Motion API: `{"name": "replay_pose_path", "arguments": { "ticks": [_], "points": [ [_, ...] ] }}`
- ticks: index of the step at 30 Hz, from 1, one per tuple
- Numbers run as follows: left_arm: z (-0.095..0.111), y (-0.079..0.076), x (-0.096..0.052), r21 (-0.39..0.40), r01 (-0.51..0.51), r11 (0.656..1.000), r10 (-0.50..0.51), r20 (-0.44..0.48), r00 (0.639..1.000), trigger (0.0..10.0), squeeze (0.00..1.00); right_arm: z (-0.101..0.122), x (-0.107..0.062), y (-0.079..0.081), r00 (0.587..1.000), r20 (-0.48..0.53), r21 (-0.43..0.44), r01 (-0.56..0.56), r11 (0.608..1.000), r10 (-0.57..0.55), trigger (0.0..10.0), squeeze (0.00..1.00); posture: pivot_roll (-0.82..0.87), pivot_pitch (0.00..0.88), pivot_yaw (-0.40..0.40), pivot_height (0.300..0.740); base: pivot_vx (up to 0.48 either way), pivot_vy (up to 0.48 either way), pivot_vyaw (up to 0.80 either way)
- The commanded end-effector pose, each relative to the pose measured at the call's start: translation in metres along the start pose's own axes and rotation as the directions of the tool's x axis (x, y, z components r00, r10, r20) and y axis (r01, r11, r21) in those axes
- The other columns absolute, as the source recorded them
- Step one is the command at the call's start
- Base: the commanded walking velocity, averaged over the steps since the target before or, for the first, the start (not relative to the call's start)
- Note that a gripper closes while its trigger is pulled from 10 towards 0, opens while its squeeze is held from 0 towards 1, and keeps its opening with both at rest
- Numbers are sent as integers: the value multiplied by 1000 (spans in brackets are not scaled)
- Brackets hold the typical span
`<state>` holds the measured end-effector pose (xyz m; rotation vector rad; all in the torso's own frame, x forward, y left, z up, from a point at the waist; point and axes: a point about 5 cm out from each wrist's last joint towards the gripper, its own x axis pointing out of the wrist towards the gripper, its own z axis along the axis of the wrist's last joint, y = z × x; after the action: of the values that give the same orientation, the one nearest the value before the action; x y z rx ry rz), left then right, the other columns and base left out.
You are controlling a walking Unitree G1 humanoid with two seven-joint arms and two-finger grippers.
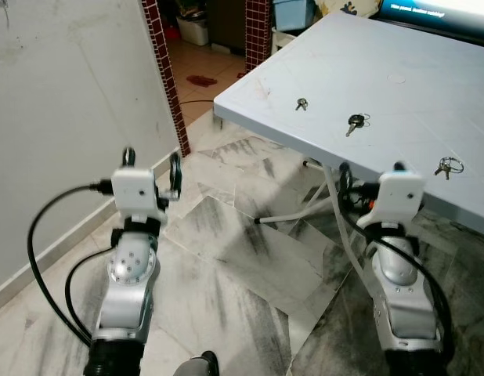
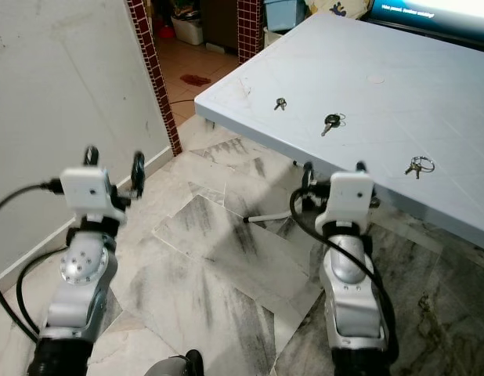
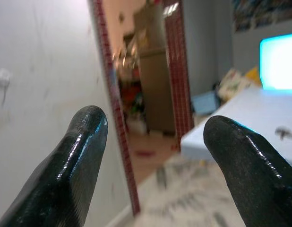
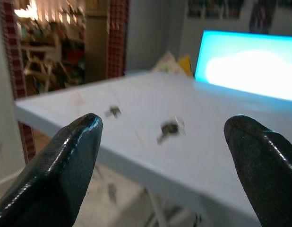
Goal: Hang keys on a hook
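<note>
1. A pale blue worktop fills the head view from 12 to 3 o'clock; its right edge is cut off by the frame, and several white leg tubes show beneath it.
2. A bare grey wall takes the 9 to 11 o'clock side, ending at a red-tiled doorway edge. A small pale fitting on that wall is too blurred in the left wrist view to identify.
3. The marble floor lies below both arms.
4. The left claw is held up at about 8 o'clock, near the wall, fingers spread wide and empty.
5. The right claw sits at about 4 o'clock, just below the worktop's near edge, fingers wide apart and empty.
6. Three sets of keys lie on the worktop, well apart: a black-headed key at centre, a key bunch on a ring at 3 o'clock close to the near edge, and a small key towards 12 o'clock. In the right wrist view they are smeared blurs.
</note>
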<state>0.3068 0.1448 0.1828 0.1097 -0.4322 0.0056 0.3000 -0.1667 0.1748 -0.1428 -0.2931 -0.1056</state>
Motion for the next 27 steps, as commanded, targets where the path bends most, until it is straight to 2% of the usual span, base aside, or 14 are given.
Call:
{"name": "replay_pose_path", "arguments": {
  "ticks": [1, 5, 6, 7, 9, 10, 11, 12, 17, 20, 23, 25, 26, 27],
  "points": [
    [6, 1, 4, 27, 1, 1000, -2, 37, 999, 10000, 0, 6, 0, 3, 999, 31, -36, -9, 999, 10, 10000, 0, -28, 111, 38, 740, 0, 0, 0],
    [-2, 5, 2, 36, -6, 999, 5, 10, 1000, 10000, 0, 5, -1, 2, 1000, 25, -59, -4, 998, 6, 10000, 0, -30, 109, 40, 740, 0, 0, 0],
    [-7, 8, 0, 39, -16, 999, 17, -9, 1000, 10000, 35, 2, -2, 1, 1000, 12, -59, -10, 998, 10, 10000, 0, -31, 108, 41, 740, 0, 0, 0],
    [-16, 12, -5, 34, -24, 999, 26, -54, 998, 10000, 153, -3, -3, 0, 1000, -17, -55, -9, 998, 8, 10000, 0, -31, 105, 39, 740, 0, 0, 0],
    [-22, 15, -9, 25, -27, 999, 29, -84, 996, 10000, 157, -6, -3, -1, 999, -31, -38, -9, 999, 8, 10000, 0, -32, 105, 38, 740, 0, 0, 0],
    [-26, 17, -11, 31, -16, 999, 19, -98, 995, 10000, 278, -7, -3, -1, 999, -38, -38, -13, 999, 12, 10000, 0, -31, 105, 36, 740, 0, 0, 0],
    [-28, 18, -13, 36, -8, 999, 12, -106, 994, 10000, 278, -7, -3, -1, 999, -42, -40, -17, 999, 15, 10000, 0, -31, 105, 36, 740, 0, 0, 0],
    [-33, 21, -17, 30, 17, 999, -13, -137, 991, 10000, 357, -8, -4, -1, 999, -45, -45, -26, 999, 24, 10000, 0, -28, 106, 34, 740, 0, 0, 0],
    [-47, 33, -30, 37, 124, 992, -112, -227, 967, 10000, 306, -16, -8, 0, 992, -98, -56, -79, 995, 74, 10000, 0, -21, 115, 19, 740, 0, 0, 0],
    [-50, 33, -41, 53, 211, 976, -191, -260, 947, 10000, 294, -18, -10, 0, 988, -114, -36, -109, 993, 105, 10000, 0, -20, 126, 15, 740, 0, 0, 0],
    [-51, 29, -51, 33, 272, 962, -251, -293, 923, 10000, 267, -20, -11, -1, 986, -131, -34, -108, 994, 103, 10000, 0, -21, 132, 18, 740, 0, 0, 0],
    [-50, 27, -52, 16, 276, 961, -259, -290, 921, 10000, 196, -20, -12, -2, 987, -133, -38, -99, 994, 93, 10000, 0, -23, 135, 21, 740, 0, 0, 0],
    [-49, 25, -52, 5, 272, 962, -259, -288, 922, 10000, 118, -20, -12, -3, 988, -133, -49, -85, 995, 78, 10000, 0, -26, 138, 26, 740, 0, 0, 0],
    [-48, 23, -52, 4, 254, 967, -243, -285, 927, 10000, 24, -19, -13, -3, 989, -129, -21, -75, 997, 71, 10000, 0, -27, 145, 32, 740, 0, 0, 0]
  ]
}}
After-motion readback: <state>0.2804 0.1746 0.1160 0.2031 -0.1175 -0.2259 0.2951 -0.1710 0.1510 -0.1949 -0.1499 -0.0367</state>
